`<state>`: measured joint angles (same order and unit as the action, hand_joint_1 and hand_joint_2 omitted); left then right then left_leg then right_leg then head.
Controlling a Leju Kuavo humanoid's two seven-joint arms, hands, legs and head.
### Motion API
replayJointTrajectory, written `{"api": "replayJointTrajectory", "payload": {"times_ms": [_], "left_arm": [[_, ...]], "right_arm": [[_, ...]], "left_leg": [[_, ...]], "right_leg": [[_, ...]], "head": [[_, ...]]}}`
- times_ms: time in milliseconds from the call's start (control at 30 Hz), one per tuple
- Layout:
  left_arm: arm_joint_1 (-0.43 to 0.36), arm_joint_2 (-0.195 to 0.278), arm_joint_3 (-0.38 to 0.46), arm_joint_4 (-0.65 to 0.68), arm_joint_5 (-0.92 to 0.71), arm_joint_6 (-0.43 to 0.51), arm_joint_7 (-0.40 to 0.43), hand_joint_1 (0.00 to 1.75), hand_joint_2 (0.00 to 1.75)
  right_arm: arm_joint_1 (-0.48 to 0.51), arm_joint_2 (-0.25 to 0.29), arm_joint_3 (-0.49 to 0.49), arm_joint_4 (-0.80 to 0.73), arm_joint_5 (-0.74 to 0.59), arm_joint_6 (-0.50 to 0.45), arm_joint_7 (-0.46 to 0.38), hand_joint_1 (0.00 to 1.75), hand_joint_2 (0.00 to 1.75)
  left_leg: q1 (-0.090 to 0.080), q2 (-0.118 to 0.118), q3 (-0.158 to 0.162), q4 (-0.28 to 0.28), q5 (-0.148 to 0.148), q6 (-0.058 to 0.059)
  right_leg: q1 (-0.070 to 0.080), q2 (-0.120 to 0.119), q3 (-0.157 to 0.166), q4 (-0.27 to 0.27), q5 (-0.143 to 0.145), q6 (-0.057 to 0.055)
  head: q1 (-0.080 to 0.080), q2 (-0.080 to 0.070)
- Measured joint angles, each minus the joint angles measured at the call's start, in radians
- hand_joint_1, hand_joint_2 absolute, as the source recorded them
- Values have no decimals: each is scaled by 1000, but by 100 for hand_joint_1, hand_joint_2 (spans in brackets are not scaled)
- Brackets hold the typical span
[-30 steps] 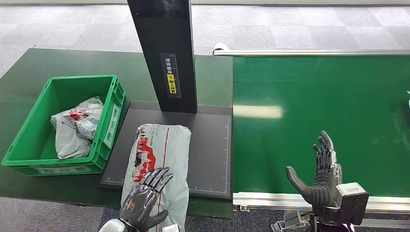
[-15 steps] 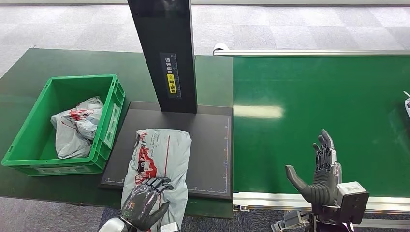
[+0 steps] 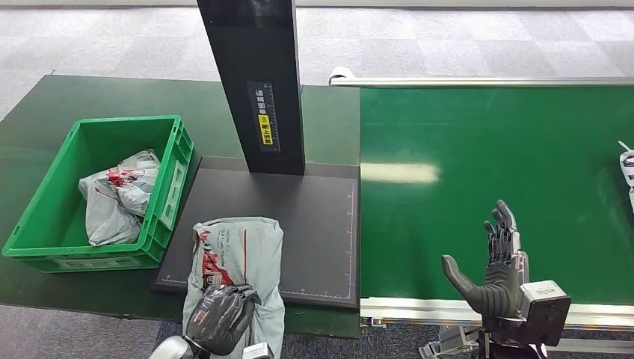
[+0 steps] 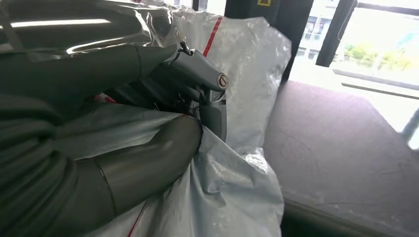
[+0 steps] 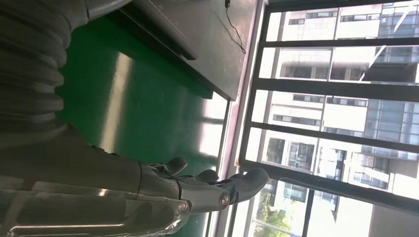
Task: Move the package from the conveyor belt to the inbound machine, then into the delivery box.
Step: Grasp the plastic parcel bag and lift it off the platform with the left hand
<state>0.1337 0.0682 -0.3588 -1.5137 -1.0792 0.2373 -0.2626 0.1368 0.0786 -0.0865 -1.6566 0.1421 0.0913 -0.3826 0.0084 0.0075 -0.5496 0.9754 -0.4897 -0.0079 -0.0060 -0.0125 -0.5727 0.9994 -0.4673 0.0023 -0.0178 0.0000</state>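
My left hand (image 3: 217, 318) is clamped on the near end of the package (image 3: 238, 258); in the wrist view my fingers (image 4: 192, 64) and thumb bunch the plastic between them. The package lies on the black plate of the inbound machine (image 3: 321, 224), near end hanging off the front edge toward me. Long axis runs roughly front to back, away from me toward the machine's post. So the bulk of the bag sits ahead of the hand, not beside it.

The green delivery box (image 3: 45, 232) is to the left of the plate, just beside it, with bags already inside. My guess at the next move: lift and carry left. The far end will trail and droop, so it needs to clear the box wall.

My right hand (image 3: 497, 273) is open, fingers apart, holding nothing, over the near edge of the conveyor belt (image 3: 478, 149). It's well away from the package; the left does this one.

Another package (image 3: 626, 164) is at the belt's right edge.
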Motion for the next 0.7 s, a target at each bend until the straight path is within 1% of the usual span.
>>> {"api": "replayJointTrajectory", "payload": {"times_ms": [100, 233, 367, 433, 500, 600, 700], "left_arm": [[11, 0, 12, -36, 99, -23, -49, 175, 175], [19, 1, 27, -74, 148, -29, -85, 175, 175], [22, 1, 64, -162, 273, -10, -197, 175, 175], [4, 4, 89, -210, 332, -14, -242, 175, 175], [-29, 12, 114, -243, 382, -17, -269, 175, 175], [-79, 31, 150, -272, 435, -15, -290, 175, 175], [-105, 43, 177, -288, 453, 9, -306, 175, 175]], "right_arm": [[3, 0, 0, 0, -1, -2, 0, 0, 175], [4, 0, 0, 0, -1, -3, 0, 0, 175], [9, 3, 0, 0, -2, -5, -10, 0, 175], [7, 6, 0, 1, -2, -6, -17, 0, 175], [2, 10, 1, 3, -3, -7, -20, 0, 175], [-11, 16, 2, 4, -4, -7, -19, 0, 175], [-22, 19, 2, 7, -4, -7, -17, 0, 175]], "left_leg": [[0, 0, 0, 0, 0, 0], [0, 0, 0, 0, 0, 0], [0, 0, 0, 0, 0, 0], [0, 0, 0, 0, 0, 0], [0, 0, 0, 0, 0, 0], [0, 0, 0, 0, 1, -1], [0, 0, 0, 0, 1, -1]], "right_leg": [[0, 0, 0, 0, 0, 0], [0, 0, 0, 0, 0, 0], [0, 0, 0, 0, 0, 0], [0, 0, 0, 0, 0, 0], [0, 0, 0, 0, 0, 0], [0, 0, 0, 1, 0, 0], [0, 0, 0, 1, 0, 0]], "head": [[0, 0], [0, 0], [0, 0], [0, 0], [0, 0], [0, 0], [0, 0]]}}
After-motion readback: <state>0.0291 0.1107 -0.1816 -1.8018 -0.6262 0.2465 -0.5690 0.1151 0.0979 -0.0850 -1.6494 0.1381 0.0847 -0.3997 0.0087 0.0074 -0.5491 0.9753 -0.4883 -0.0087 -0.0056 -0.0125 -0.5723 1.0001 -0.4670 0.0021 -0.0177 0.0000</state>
